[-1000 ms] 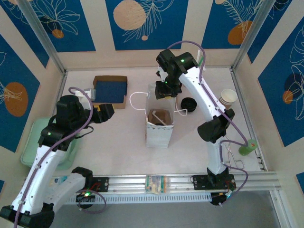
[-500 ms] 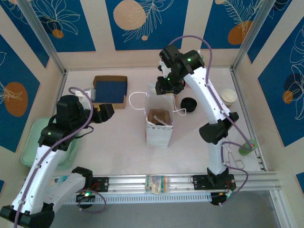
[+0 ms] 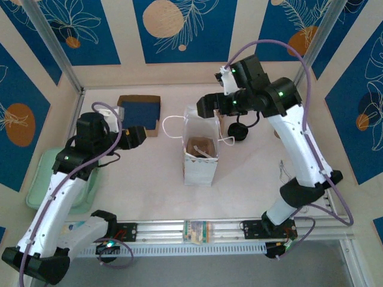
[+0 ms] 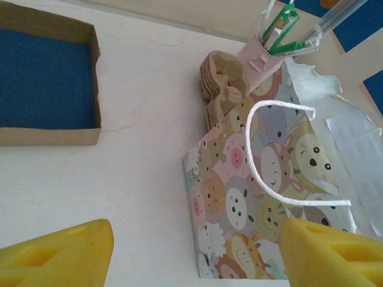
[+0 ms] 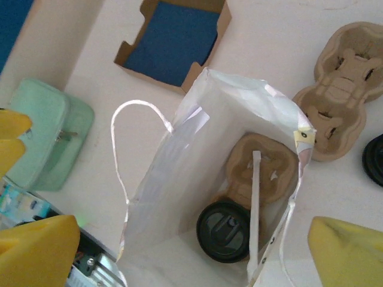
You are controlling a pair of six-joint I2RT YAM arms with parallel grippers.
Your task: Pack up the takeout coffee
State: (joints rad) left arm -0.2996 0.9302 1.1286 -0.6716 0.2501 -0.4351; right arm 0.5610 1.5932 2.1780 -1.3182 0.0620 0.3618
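Observation:
The takeout coffee (image 5: pixel 226 231) stands inside the white paper bag (image 5: pixel 179 179), its round black lid facing up, seated in a brown cardboard carrier (image 5: pixel 263 161). My right gripper (image 5: pixel 191 266) hovers over the bag's open mouth, yellow fingers (image 5: pixel 42 254) spread wide and holding nothing. From above, the right gripper (image 3: pixel 207 107) sits at the far rim of the bag (image 3: pixel 200 167). My left gripper (image 4: pixel 197 263) is open and points at the bag's cartoon-animal side (image 4: pixel 257 197) from the left without touching it. It also appears left of the bag in the top view (image 3: pixel 135 136).
A shallow cardboard box with a blue floor (image 3: pixel 139 112) lies at the back left. A mint-green tray (image 3: pixel 42 179) sits under the left arm. A black lid lies right of the bag. Spare brown carriers (image 5: pixel 344 78) lie behind the bag.
The right gripper's jaws have opened wide and its arm has lifted. The left arm has shifted slightly toward the back.

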